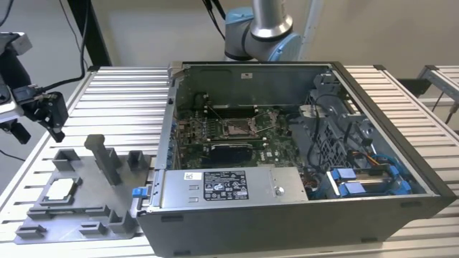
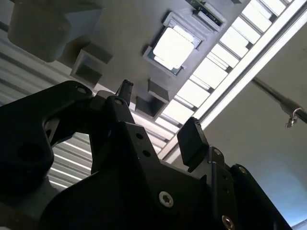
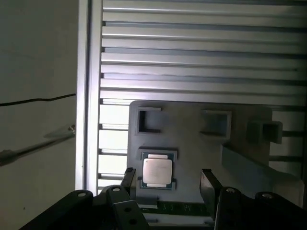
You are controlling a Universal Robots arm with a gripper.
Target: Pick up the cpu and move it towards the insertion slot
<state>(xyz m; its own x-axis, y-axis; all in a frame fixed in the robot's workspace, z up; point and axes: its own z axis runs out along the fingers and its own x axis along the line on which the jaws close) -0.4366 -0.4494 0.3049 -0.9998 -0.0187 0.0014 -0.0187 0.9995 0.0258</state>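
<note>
The cpu [image 1: 61,189] is a small pale silvery square lying flat in a recess of the grey fixture plate [image 1: 86,217], at the exterior view's left. It shows in both wrist views [image 2: 173,47] [image 3: 158,171]. My gripper [image 1: 55,134] hangs in the air above the plate's far end, apart from the chip. Its two black fingers [image 3: 208,179] stand open with nothing between them, and in the first wrist view the chip appears below the gap [image 3: 168,181]. The gripper [image 2: 159,115] is open in the second wrist view too. The insertion slot [image 1: 239,127] sits on the motherboard inside the open computer case.
The computer case [image 1: 401,209] has tall walls around the motherboard, with a silver power-supply box [image 1: 215,185] at its near side. Upright grey blocks [image 1: 107,158] rise from the fixture plate. The arm's base [image 1: 258,32] stands behind the case on a ribbed metal table [image 1: 122,102].
</note>
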